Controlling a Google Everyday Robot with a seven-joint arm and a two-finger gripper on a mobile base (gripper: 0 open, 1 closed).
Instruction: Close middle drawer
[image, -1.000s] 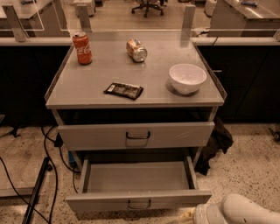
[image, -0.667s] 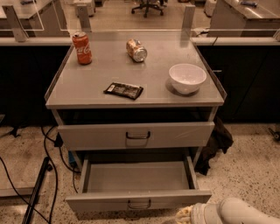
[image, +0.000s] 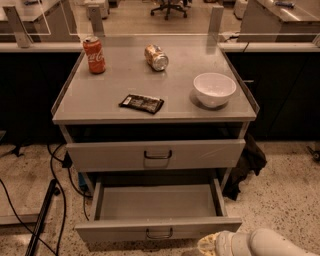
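The middle drawer (image: 116, 230) is pulled far out of the grey cabinet and its shallow tray is bare inside. Its low front faces me, with a small dark loop handle (image: 159, 234) at centre. My gripper (image: 206, 245) comes in at the bottom edge on a white arm (image: 262, 244). It sits just right of the handle, close in front of the drawer's front panel. Whether it touches the panel does not show.
The taller-fronted top drawer (image: 156, 154) stands slightly out above. On the cabinet top are a red cola can (image: 94, 55), a tipped can (image: 156, 57), a dark snack packet (image: 142, 103) and a white bowl (image: 214, 89). Cables (image: 52, 197) lie on the floor at left. A dark bag (image: 248, 161) is at right.
My gripper and arm have moved left along the bottom edge, closer to the middle drawer's handle. The drawer has not visibly moved.
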